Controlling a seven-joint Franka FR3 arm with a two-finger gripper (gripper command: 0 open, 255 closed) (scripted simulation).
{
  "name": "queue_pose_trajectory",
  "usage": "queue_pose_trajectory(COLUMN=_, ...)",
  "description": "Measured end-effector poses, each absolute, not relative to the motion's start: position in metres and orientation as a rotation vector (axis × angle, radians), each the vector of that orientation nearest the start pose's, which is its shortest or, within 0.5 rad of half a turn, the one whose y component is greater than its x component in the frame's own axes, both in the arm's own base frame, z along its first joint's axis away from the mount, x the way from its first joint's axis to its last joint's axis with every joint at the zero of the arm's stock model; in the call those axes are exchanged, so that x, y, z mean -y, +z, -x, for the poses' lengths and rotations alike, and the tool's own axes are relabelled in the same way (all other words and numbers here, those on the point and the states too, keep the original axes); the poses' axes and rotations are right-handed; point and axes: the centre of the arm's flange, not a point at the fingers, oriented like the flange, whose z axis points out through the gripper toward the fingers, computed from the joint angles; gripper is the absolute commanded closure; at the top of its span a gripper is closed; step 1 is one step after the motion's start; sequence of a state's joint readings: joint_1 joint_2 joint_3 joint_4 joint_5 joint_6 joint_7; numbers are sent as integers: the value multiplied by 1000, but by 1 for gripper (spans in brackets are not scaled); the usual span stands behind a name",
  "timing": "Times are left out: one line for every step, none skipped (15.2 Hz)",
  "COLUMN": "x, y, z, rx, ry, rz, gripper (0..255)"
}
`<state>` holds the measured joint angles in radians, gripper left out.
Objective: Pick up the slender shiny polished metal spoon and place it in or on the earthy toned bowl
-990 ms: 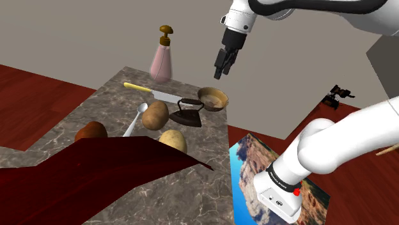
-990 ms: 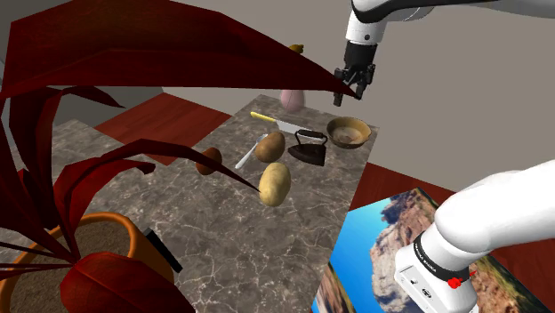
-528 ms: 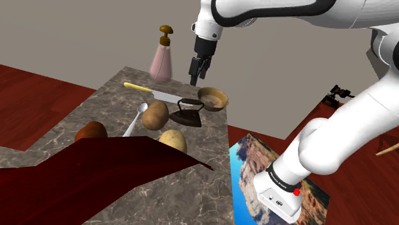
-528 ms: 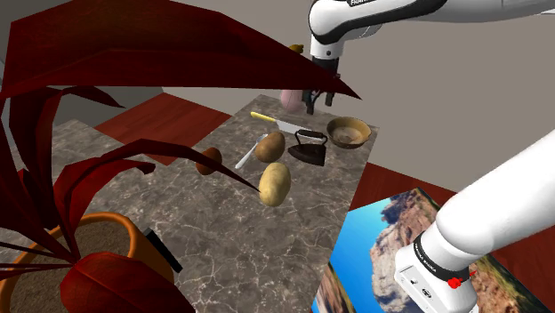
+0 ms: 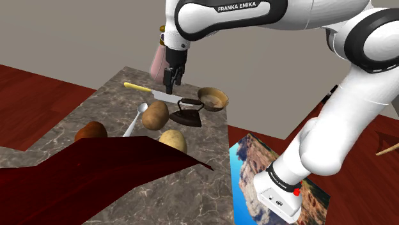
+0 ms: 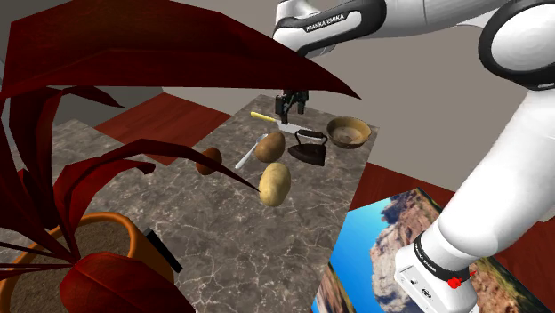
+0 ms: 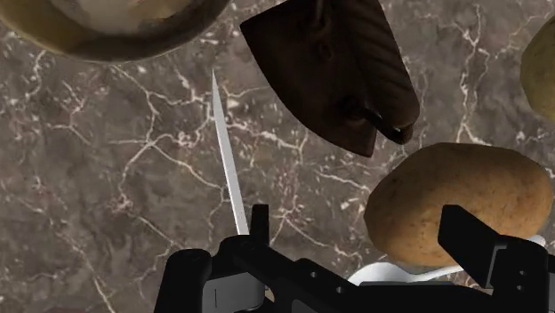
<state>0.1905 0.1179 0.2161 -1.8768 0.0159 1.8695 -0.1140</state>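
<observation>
The spoon (image 5: 135,119) is pale and slender. It lies on the marble counter (image 5: 211,192) beside a brown potato (image 5: 155,114), partly tucked behind it. The spoon (image 6: 250,152) shows the same way in the second exterior view, and its bowl end (image 7: 400,274) peeks out under the potato (image 7: 458,203). The tan bowl (image 5: 213,98) (image 6: 348,132) (image 7: 116,27) stands at the counter's far corner, past a dark flat iron (image 5: 185,113). My gripper (image 5: 170,82) (image 6: 292,108) (image 7: 360,236) hangs open above the knife (image 5: 153,93), holding nothing.
A pink soap dispenser (image 5: 160,61) stands behind the gripper. A yellowish potato (image 5: 172,140) and a reddish one (image 5: 91,131) lie nearer. Dark red plant leaves (image 6: 133,53) and an orange pot (image 6: 133,233) crowd the near side. A canyon picture (image 5: 252,169) lies on the floor.
The arm has swung toward the shoulder view's left and dropped, carrying the gripper from above the bowl to just over the knife. Nothing on the counter has moved.
</observation>
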Motion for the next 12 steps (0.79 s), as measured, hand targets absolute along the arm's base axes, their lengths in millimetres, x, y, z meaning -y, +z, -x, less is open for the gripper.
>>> queue_pose_trajectory(x=-238, y=429, z=-538, rx=819, ry=204, rz=3007, gripper=0)
queue_pose_trajectory(x=-250, y=423, z=-543, rx=846, ry=211, rz=3004, gripper=0)
queue_pose_trajectory(x=-262, y=418, z=-550, rx=872, ry=217, rz=3000, gripper=0)
queue_pose_trajectory(x=-269, y=409, z=-555, rx=898, ry=222, rz=2997, gripper=0)
queue_pose_trajectory(x=-277, y=401, z=-562, rx=925, ry=228, rz=2993, gripper=0)
queue_pose_trajectory(x=-290, y=397, z=-568, rx=950, ry=234, rz=2989, gripper=0)
queue_pose_trajectory(x=-302, y=391, z=-572, rx=977, ry=239, rz=2984, gripper=0)
queue_pose_trajectory(x=-314, y=381, z=-578, rx=1003, ry=244, rz=2979, gripper=0)
queue_pose_trajectory(x=-318, y=375, z=-580, rx=1018, ry=249, rz=2976, gripper=0)
queue_pose_trajectory(x=-320, y=370, z=-581, rx=1025, ry=251, rz=2975, gripper=0)
queue_pose_trajectory(x=-322, y=366, z=-581, rx=1028, ry=252, rz=2975, gripper=0)
queue_pose_trajectory(x=-323, y=362, z=-580, rx=1030, ry=252, rz=2975, gripper=0)
